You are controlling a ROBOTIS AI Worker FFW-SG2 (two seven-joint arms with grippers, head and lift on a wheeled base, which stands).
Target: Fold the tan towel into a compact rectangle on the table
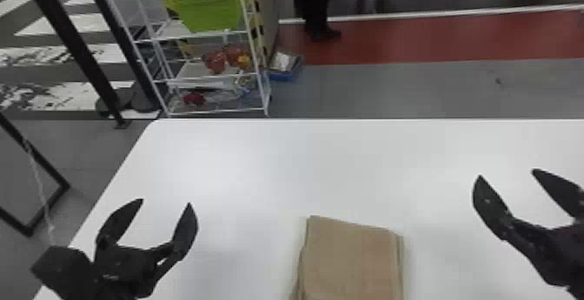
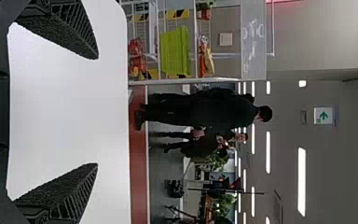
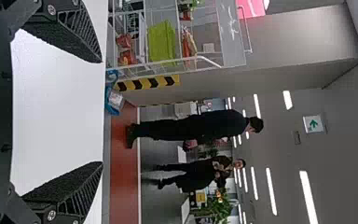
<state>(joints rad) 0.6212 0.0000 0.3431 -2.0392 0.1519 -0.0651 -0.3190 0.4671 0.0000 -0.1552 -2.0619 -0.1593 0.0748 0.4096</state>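
- My two grippers, the left gripper (image 1: 165, 202) and the right gripper (image 1: 507, 174), were wide open and held nothing; they stood apart from the cloth, probably for not disturbing its folds.
- One tan towel (image 1: 352, 260) lay between them, flat on the one white surface (image 1: 243, 168); its layers were stacked, I think for compactness; the folding seemed to me nearly or fully complete.

White shelf (image 1: 195, 37) (green bin (image 1: 209, 10) aboard)

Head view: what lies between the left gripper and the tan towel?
Just a bare stretch of white tabletop separates the left gripper from the tan towel, as the head view shows.
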